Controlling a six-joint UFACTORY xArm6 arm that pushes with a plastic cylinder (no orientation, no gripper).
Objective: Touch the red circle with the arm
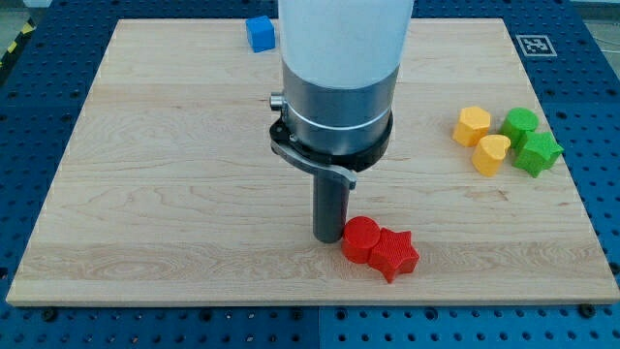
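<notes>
The red star point(394, 253) lies nearest the camera, low on the wooden board point(145, 194), and it touches the red circle point(362, 238) on that block's right side. The red circle sits just to the view's right of my tip point(330, 237), so close that the 2 appear to touch, though the exact contact cannot be confirmed from this angle. The arm carries no claw at all: it ends in a straight dark rod point(330, 208) hanging from a wide grey and white cylinder, so there is nothing to open, close or grasp with. Well off to the view's right of the tip and somewhat higher, 4 blocks form a loose cluster near the board's right edge: a yellow hexagon-like block point(473, 126), a second yellow block point(491, 153) just below it whose shape is hard to make out, a green block point(520, 124) of rounded outline, and a green star point(539, 152) beside it. Far toward the view's top and slightly left of the tip, a blue cube point(260, 33) sits near the board's upper edge, beside the arm's white body.
</notes>
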